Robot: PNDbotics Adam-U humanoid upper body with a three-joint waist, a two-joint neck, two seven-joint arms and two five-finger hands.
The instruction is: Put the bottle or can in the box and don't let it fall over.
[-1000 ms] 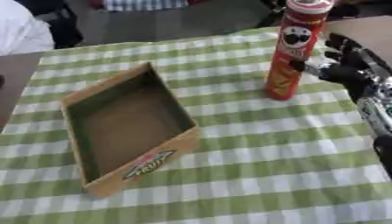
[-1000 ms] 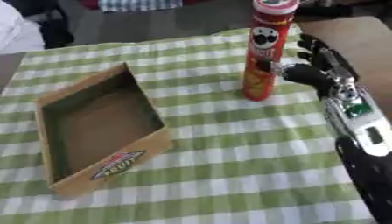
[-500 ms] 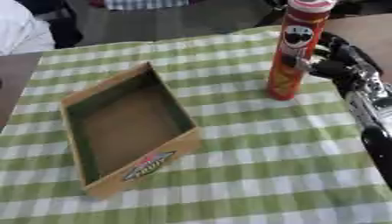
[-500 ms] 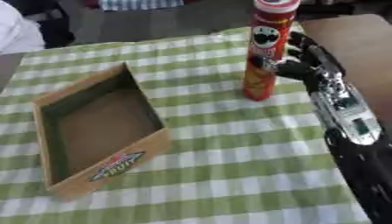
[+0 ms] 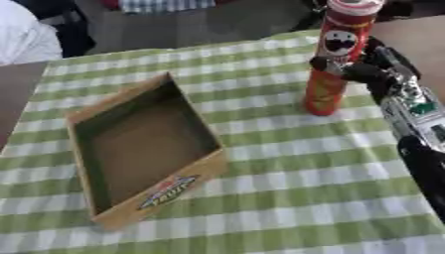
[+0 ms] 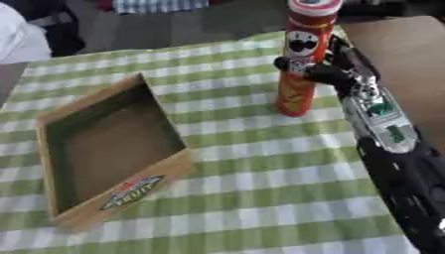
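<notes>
A tall red chip can (image 5: 338, 56) with a white lid stands upright on the green checked tablecloth at the back right. My right hand (image 5: 362, 68) reaches in from the right, with its fingers and thumb curled round the can's middle. The open cardboard box (image 5: 136, 146) lies empty to the left, a label on its near wall. My left hand is out of sight.
The checked tablecloth (image 5: 287, 188) covers the table (image 6: 396, 52), whose bare brown top shows at the far right. A person in white (image 5: 22, 34) sits beyond the far left corner. My right forearm (image 6: 391, 149) stretches along the right side.
My right hand has moved left from beside the can and closed its fingers around it. The can still stands on the cloth.
</notes>
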